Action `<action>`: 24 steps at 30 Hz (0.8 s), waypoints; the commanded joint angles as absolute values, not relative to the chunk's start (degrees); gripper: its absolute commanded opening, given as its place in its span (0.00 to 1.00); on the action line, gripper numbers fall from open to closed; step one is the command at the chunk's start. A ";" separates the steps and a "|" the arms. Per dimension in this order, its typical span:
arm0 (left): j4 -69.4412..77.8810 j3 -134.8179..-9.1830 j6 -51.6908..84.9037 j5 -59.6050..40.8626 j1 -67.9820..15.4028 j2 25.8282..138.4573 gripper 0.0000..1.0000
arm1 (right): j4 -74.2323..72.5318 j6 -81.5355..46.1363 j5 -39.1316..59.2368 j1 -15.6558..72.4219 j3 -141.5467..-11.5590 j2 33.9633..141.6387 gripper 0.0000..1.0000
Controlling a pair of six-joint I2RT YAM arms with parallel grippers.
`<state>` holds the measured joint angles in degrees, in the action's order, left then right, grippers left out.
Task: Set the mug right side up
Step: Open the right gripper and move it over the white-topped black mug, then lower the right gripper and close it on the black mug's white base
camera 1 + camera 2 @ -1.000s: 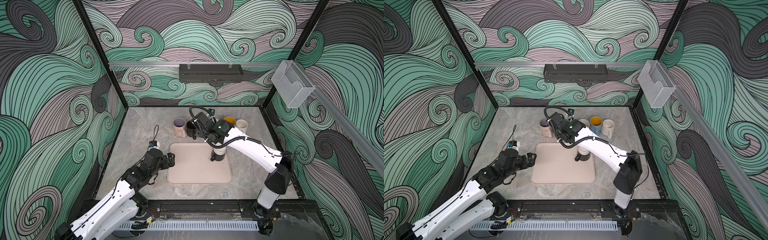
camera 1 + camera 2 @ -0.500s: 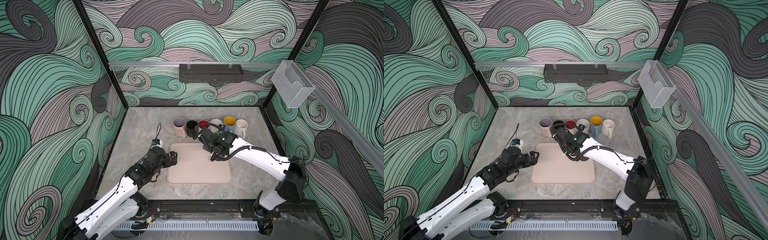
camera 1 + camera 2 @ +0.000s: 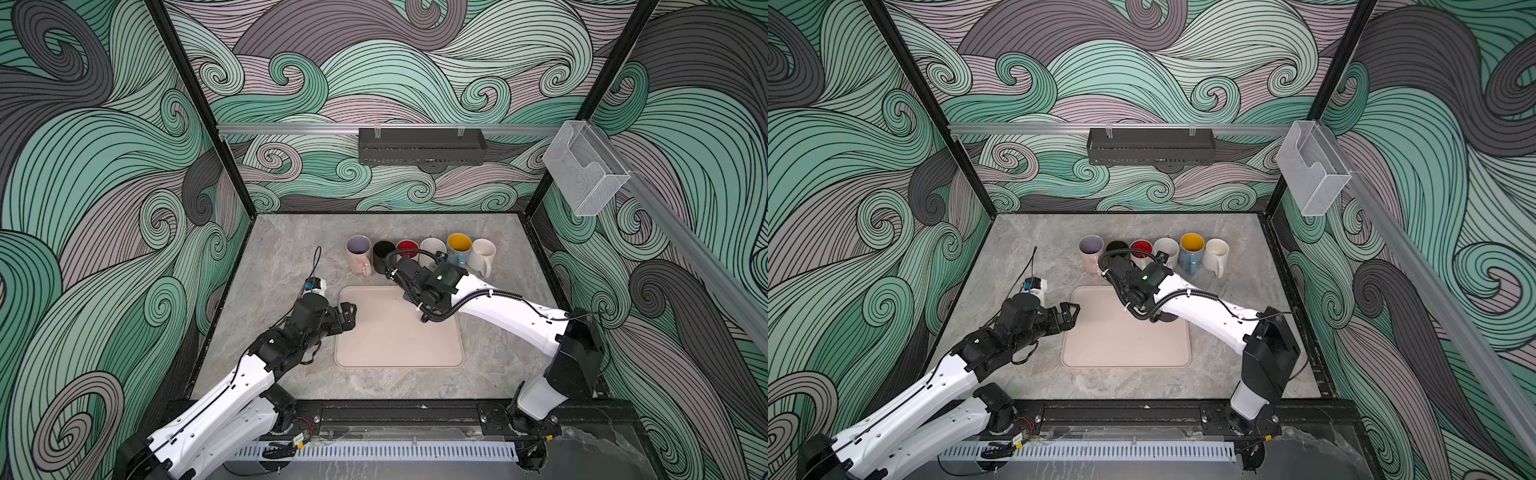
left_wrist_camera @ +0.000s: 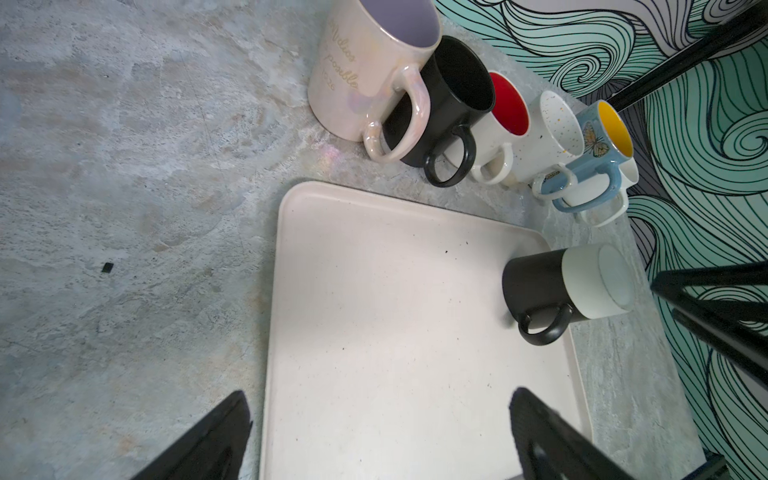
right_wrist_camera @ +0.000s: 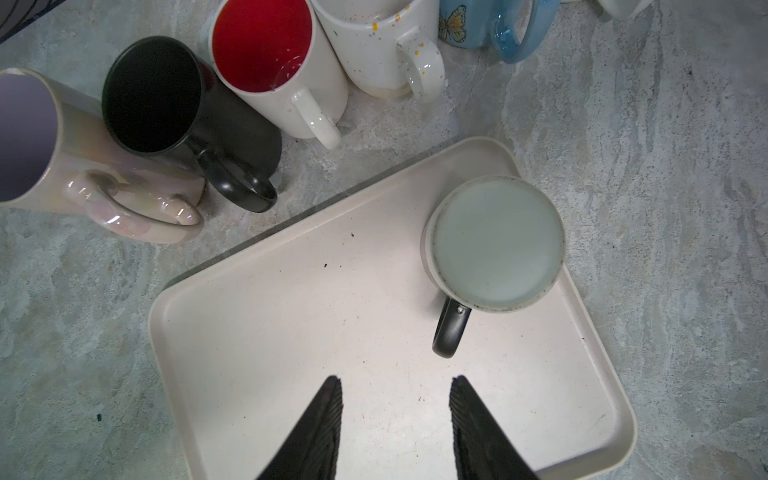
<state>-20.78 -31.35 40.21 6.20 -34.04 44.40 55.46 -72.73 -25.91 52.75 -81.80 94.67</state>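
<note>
The mug [image 5: 494,241] stands upside down in the far right corner of the beige tray [image 5: 332,311]. It is black with a cream base facing up, and its black handle points toward my right gripper [image 5: 395,380]. That gripper hovers over the tray a little short of the handle, open, with nothing between its fingers. The left wrist view also shows the mug [image 4: 569,291]; in both top views my right arm [image 3: 432,282] mostly covers it. My left gripper [image 3: 349,316] is wide open and empty at the tray's left edge [image 4: 274,291].
Several upright mugs line up just behind the tray: pink [image 3: 358,249], black [image 3: 382,253], red-lined [image 3: 407,249], speckled [image 3: 432,247], blue with yellow inside [image 3: 459,245] and white [image 3: 482,253]. The tray [image 3: 395,345] lies on a grey marble tabletop enclosed by patterned walls.
My right arm has pulled back from the row of mugs and dropped lower over the tray, uncovering the row. My left arm has edged toward the tray's left side.
</note>
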 commanded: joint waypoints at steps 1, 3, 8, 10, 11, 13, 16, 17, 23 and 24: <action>-19.74 -31.80 39.71 5.71 -34.54 44.25 0.99 | 56.80 -76.11 -24.37 51.78 -80.05 95.89 0.44; -19.70 -31.81 39.65 5.63 -34.54 44.37 0.99 | 56.50 -76.60 -23.38 51.27 -78.84 96.25 0.44; -18.97 -31.29 39.72 5.64 -34.54 44.85 0.98 | 54.39 -76.29 -20.10 49.95 -75.85 97.49 0.43; -18.81 -31.17 39.81 5.55 -34.54 45.08 0.99 | 53.35 -76.29 -19.16 49.53 -74.88 97.95 0.43; -18.81 -31.20 39.81 5.53 -34.54 45.24 0.99 | 52.65 -76.29 -18.75 49.33 -74.39 98.19 0.43; -18.64 -31.20 39.81 5.54 -34.54 45.40 0.99 | 51.99 -76.11 -18.27 48.84 -73.69 98.84 0.43; -18.63 -31.20 39.90 5.66 -34.54 45.54 0.99 | 51.15 -75.85 -17.45 48.04 -72.75 99.67 0.43; -18.63 -31.20 39.90 5.71 -34.52 45.61 0.99 | 50.58 -75.77 -17.49 47.78 -72.33 99.91 0.43; -18.15 -30.94 39.94 5.71 -34.54 46.08 0.99 | 48.39 -75.09 -16.71 46.46 -70.01 100.85 0.39; -18.11 -30.94 39.99 5.64 -34.54 46.20 0.99 | 47.95 -74.88 -16.57 46.24 -69.63 100.81 0.38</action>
